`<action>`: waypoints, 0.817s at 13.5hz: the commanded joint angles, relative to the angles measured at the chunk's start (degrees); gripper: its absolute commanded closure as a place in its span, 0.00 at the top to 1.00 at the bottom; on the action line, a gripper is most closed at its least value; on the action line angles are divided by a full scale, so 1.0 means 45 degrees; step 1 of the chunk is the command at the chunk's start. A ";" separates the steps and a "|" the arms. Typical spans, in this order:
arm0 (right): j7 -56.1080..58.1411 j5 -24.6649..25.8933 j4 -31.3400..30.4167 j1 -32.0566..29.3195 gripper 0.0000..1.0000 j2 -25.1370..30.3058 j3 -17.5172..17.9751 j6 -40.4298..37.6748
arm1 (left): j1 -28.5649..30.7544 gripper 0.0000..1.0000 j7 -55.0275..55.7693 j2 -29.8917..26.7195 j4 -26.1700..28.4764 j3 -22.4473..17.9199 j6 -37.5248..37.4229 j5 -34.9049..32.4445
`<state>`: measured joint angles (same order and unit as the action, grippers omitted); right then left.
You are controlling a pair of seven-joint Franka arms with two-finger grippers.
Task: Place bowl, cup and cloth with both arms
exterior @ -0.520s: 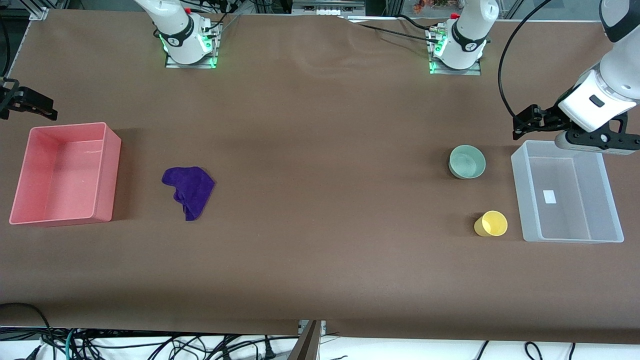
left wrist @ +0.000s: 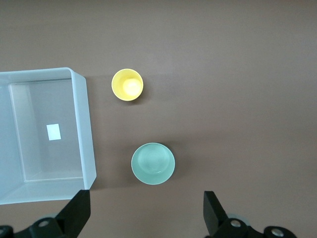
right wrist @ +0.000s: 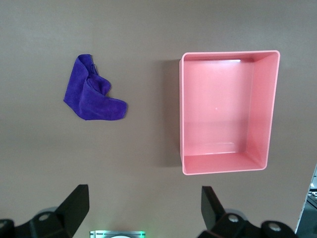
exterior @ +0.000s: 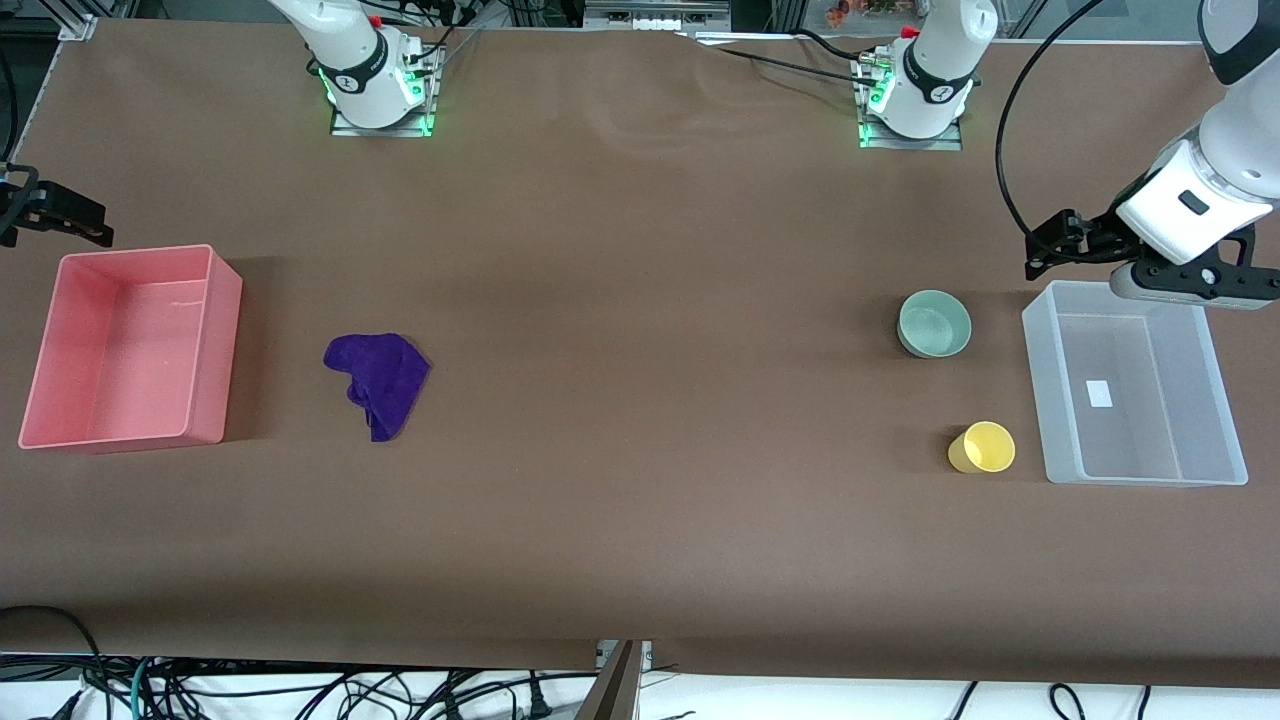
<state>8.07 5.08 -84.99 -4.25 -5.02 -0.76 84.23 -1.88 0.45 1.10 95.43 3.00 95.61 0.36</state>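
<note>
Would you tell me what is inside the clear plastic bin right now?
The clear plastic bin holds no objects; only a small white label shows on its floor. Nothing is covered.

Arms: two, glossy white shells with black rings at the joints.
Bases: square metal plates, each lit by small green lights; a red button sits near one.
Cables: black, one looping in a wide arc above the left arm (exterior: 1200,190); thinner ones trail from both bases.
Grippers: matte black, two wedge-shaped fingers (left wrist: 79,213) each, with small round screws on the mounts.
</note>
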 commanded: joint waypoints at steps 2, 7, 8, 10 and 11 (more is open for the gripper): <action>0.0296 0.0023 0.0216 -0.0012 1.00 -0.0057 -0.0027 -0.0008 | -0.0051 1.00 0.0174 -0.0011 -0.0113 0.0038 -0.0152 -0.0218; 0.0257 -0.0074 0.0216 0.0105 1.00 -0.0329 0.0032 -0.0105 | -0.0051 1.00 0.0175 -0.0011 -0.0113 0.0038 -0.0152 -0.0218; 0.0257 -0.0113 0.0158 0.0105 1.00 -0.0350 0.0071 -0.0125 | -0.0051 1.00 0.0194 0.0009 -0.0113 0.0038 -0.0152 -0.0218; 0.0237 -0.0114 0.0079 0.0241 1.00 -0.0640 0.0110 -0.0164 | -0.0051 1.00 0.0194 -0.0011 -0.0113 0.0038 -0.0152 -0.0218; 0.0237 -0.0114 0.0079 0.0262 1.00 -0.0933 0.0110 -0.0222 | -0.0051 1.00 0.0194 0.0009 -0.0113 0.0038 -0.0172 -0.0218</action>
<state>8.26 5.01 -85.05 -3.43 -7.37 -0.30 84.06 -1.90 0.56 1.10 95.43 3.02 95.61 0.36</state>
